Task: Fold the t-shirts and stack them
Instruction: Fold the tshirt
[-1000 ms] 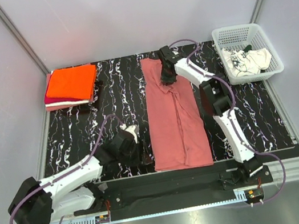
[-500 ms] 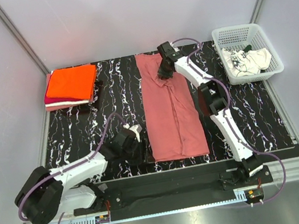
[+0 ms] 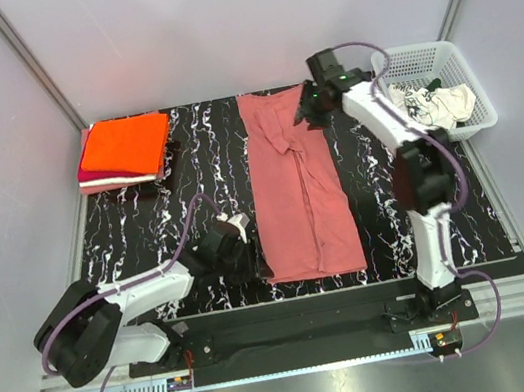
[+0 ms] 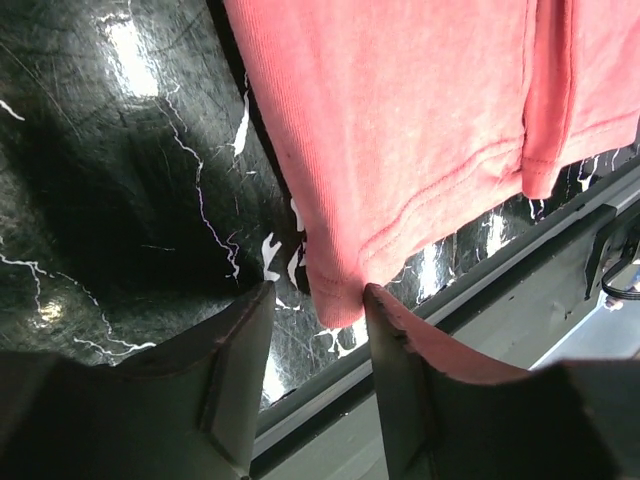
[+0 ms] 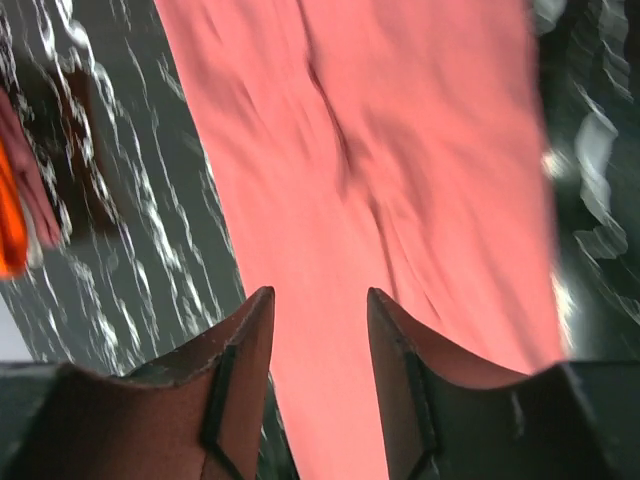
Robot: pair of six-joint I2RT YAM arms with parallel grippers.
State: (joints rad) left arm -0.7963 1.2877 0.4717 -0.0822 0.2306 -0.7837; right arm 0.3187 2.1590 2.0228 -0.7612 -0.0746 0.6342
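Rose tee (image 3: 300, 189): long strip, middle of table (image 3: 147, 236).
Left gripper (image 4: 318, 290): jaws spread astride near-left hem corner.
Right gripper (image 5: 320, 295): jaws spread, empty, over far end.
Risk: pinching one layer only could skew the fold.

Top ext cam: fixed, high, above + behind arm bases, looks down/fwd over whole table (image 3: 136, 228); widest, farthest view.
L wrist cam: sits behind left gripper (image 4: 317, 292), looks along fingers, v. close to surface. Rose-red t-shirt (image 4: 400, 120) corner right at fingertips, table front edge beyond.
R wrist cam: behind right gripper (image 5: 318, 295), higher up, blurred. Same shirt ahead of fingers, orange stack (image 5: 8, 215) far to their left.
Shared by all 3: the shirt.
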